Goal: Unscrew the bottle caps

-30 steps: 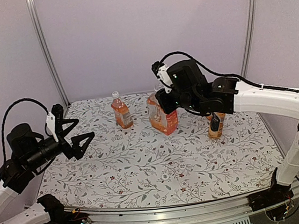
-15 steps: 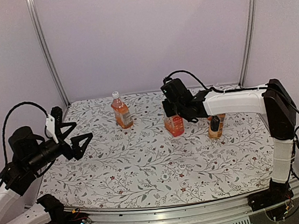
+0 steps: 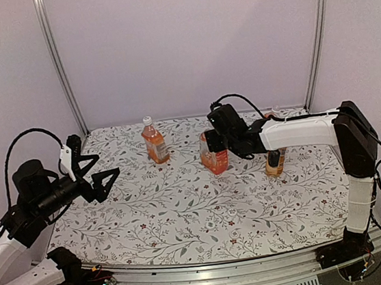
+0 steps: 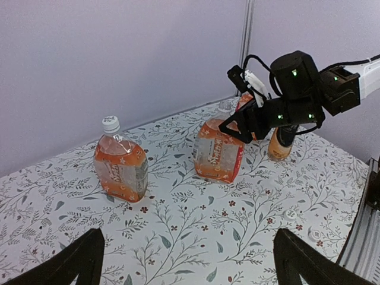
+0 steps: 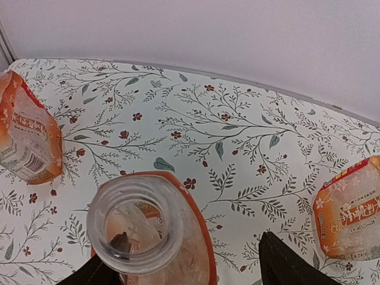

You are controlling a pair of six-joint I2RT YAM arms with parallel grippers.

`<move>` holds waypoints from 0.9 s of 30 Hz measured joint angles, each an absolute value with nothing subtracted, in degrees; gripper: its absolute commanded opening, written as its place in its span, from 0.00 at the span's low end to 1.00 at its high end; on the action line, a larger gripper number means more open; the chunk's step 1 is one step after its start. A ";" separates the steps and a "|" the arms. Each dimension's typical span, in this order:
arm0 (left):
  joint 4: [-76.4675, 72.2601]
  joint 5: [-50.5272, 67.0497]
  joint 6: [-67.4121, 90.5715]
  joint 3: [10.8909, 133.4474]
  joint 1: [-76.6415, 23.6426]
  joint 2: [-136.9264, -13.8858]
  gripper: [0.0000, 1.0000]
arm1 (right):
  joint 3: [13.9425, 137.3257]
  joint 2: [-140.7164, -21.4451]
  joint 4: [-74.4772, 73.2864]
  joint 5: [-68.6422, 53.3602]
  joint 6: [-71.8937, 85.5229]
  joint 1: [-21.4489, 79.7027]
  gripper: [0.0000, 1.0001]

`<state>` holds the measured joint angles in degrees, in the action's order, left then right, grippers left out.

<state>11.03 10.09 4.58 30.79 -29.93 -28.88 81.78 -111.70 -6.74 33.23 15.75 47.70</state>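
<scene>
— Where is the right gripper (image 5: 183, 261)?
— Right above the middle bottle (image 4: 218, 155). Its jaws are parted wider than the neck, one finger on each side, and they clamp nothing. That bottle's mouth is bare: the right wrist view looks straight down into it.
— And the left gripper (image 3: 109, 163)?
— Well to the left of the middle bottle, raised off the floral tablecloth (image 3: 185, 212). It is spread wide and holds nothing.
— Are any caps on?
— One white cap (image 4: 110, 123) tops the capped bottle (image 4: 120, 169), which stands left of the middle bottle. Two small white discs (image 4: 290, 214), caps by the look of them, lie loose on the cloth. In the left wrist view they sit below and right of the middle bottle, well apart from it.
— The black-labelled bottle (image 4: 279, 142)?
— Right of the middle bottle, behind the right arm (image 3: 299, 130). I cannot tell whether it is capped.
</scene>
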 measured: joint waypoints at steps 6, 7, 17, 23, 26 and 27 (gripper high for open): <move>10.57 10.20 4.58 30.79 -29.93 -29.30 1.00 | 81.78 -111.33 -6.83 31.11 15.14 47.59 0.87; 10.52 10.24 4.58 30.79 -29.93 -29.30 1.00 | 81.78 -111.13 -6.87 30.79 15.03 47.59 0.90; 10.13 11.14 4.56 30.79 -29.93 -29.89 0.99 | 82.89 -108.27 -9.06 25.98 11.90 47.57 0.99; 10.20 11.16 4.51 30.92 -29.91 -31.18 1.00 | 84.93 -107.66 -10.09 24.03 10.00 47.57 0.99; 10.90 11.11 4.10 32.60 -29.89 -33.65 1.00 | 85.52 -106.54 -11.07 23.51 8.88 47.57 0.99; 11.57 11.11 3.77 33.95 -29.87 -35.07 1.00 | 85.89 -106.19 -11.44 23.44 8.51 47.57 0.99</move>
<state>11.57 11.11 3.77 33.95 -29.87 -35.07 85.89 -106.19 -11.44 23.44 8.51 47.57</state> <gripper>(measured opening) 0.995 0.988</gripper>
